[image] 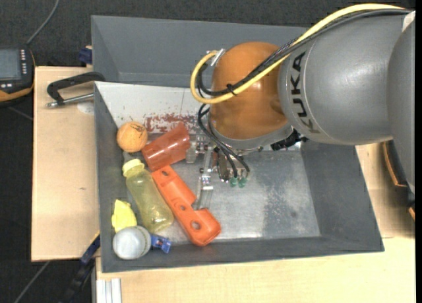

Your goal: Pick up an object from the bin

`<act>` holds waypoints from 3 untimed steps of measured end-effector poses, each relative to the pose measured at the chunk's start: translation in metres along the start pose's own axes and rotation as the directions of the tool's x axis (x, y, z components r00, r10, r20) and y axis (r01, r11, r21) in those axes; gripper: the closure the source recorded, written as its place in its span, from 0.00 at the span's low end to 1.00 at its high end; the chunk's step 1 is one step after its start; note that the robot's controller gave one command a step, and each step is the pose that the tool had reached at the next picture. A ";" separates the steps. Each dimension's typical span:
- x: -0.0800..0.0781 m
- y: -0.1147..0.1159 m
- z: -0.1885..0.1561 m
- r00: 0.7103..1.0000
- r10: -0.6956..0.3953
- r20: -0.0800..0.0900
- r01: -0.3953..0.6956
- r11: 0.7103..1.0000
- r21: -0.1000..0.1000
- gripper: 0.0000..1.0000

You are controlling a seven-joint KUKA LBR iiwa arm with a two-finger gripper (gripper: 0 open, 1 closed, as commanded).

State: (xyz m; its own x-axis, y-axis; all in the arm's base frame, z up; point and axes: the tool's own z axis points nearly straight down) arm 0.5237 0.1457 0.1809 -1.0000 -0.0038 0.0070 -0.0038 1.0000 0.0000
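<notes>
My gripper (220, 171) hangs low over the bin floor near its middle, just right of the things lying along the left side. Nothing shows in its grasp. Closest to it is a long orange tool handle (186, 206) lying diagonally, its upper end just left of the gripper. A red-orange cylinder (166, 148) lies on its side up and to the left, almost touching the gripper. Further left, a round orange fruit (132, 137) rests against the left wall.
A yellow-green bottle (147, 197) lies along the left wall beside the orange handle. Below it are a yellow piece (123, 216), a grey-white ball (131, 243) and a small blue piece (161, 245). The arm's orange cover hides the bin's back middle.
</notes>
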 end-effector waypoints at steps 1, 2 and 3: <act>-0.002 -0.001 -0.005 1.000 0.002 0.009 -0.002 1.000 -0.002 0.00; 0.018 -0.033 0.046 0.999 -0.040 0.010 0.040 0.999 -0.003 0.00; 0.022 -0.043 0.060 0.999 -0.052 0.004 0.052 0.999 -0.001 0.00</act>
State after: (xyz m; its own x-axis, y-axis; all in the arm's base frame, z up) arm 0.5010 0.1030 0.1210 -0.9984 -0.0562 0.0033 -0.0562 0.9984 0.0014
